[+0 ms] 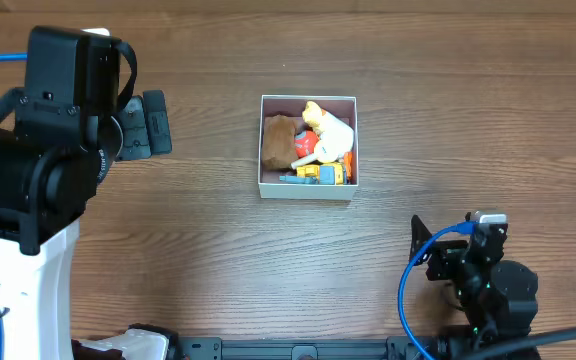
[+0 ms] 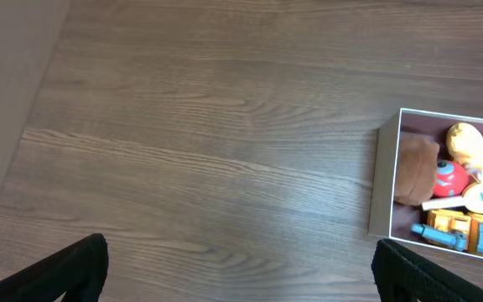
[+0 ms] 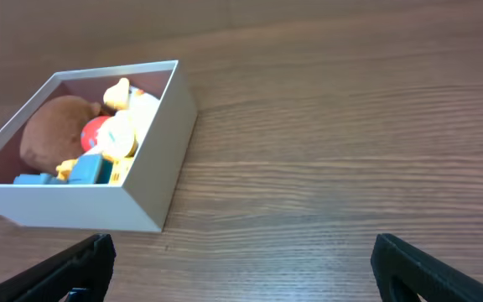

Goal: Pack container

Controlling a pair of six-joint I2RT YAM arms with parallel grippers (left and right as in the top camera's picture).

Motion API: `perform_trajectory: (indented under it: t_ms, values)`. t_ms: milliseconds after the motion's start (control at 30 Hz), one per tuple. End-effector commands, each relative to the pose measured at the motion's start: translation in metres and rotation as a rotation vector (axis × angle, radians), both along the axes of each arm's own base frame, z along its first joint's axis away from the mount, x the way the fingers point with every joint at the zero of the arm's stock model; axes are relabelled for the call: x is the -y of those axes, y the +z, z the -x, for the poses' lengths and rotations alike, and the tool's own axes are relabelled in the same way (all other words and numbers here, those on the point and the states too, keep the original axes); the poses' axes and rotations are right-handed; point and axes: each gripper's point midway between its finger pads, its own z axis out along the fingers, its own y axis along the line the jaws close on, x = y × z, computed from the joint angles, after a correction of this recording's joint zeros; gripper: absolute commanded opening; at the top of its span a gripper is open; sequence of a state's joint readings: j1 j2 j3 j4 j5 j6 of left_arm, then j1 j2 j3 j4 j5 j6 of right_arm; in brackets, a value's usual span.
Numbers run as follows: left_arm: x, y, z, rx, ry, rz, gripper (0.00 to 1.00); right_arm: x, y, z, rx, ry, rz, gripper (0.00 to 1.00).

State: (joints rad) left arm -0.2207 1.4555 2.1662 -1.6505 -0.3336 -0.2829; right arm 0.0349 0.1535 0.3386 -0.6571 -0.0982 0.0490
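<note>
The container (image 1: 306, 190) is sitting in the middle of the tabletop (image 1: 198, 230), holding a brown toy (image 1: 279, 142), a yellow truck (image 1: 323, 174) and more toys. Wood is showing all around its edges. The left pincer (image 2: 246, 273) and the right pincer (image 3: 254, 268) are both gaping wide, well apart from it.

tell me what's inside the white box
The white box holds a brown plush, a red toy, a cream-and-yellow plush and a yellow-and-blue toy vehicle. Anything beneath them is covered.
</note>
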Motion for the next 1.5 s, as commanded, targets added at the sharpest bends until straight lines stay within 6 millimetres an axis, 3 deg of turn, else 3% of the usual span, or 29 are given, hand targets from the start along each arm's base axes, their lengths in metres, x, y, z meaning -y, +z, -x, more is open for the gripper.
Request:
perform_trajectory:
  t_ms: [0,333,967,1067,1200,1300,1467]
  values:
    - [-0.003,0.002,0.0,0.011,0.02,0.003,1.0,0.012,-0.009,0.0,0.023,-0.056,0.015,1.0]
    - [-0.003,0.002,0.0,0.011,0.02,0.003,1.0,0.011,-0.039,-0.009,0.038,-0.056,0.007,1.0]
    - [-0.003,0.002,0.0,0.01,0.02,0.003,1.0,0.011,-0.038,-0.01,0.047,-0.056,0.007,1.0]
    - [-0.008,0.009,0.008,0.036,0.027,-0.001,1.0,0.011,-0.038,-0.01,0.047,-0.056,0.007,1.0]
    - [-0.039,0.035,0.009,0.291,0.147,0.087,1.0,0.011,-0.038,-0.01,0.047,-0.056,0.007,1.0]
    - [-0.047,0.011,0.013,0.393,0.152,0.171,1.0,0.011,-0.038,-0.01,0.047,-0.056,0.007,1.0]
    - [-0.055,-0.102,0.034,0.44,0.163,0.166,1.0,0.011,-0.038,-0.01,0.047,-0.056,0.007,1.0]
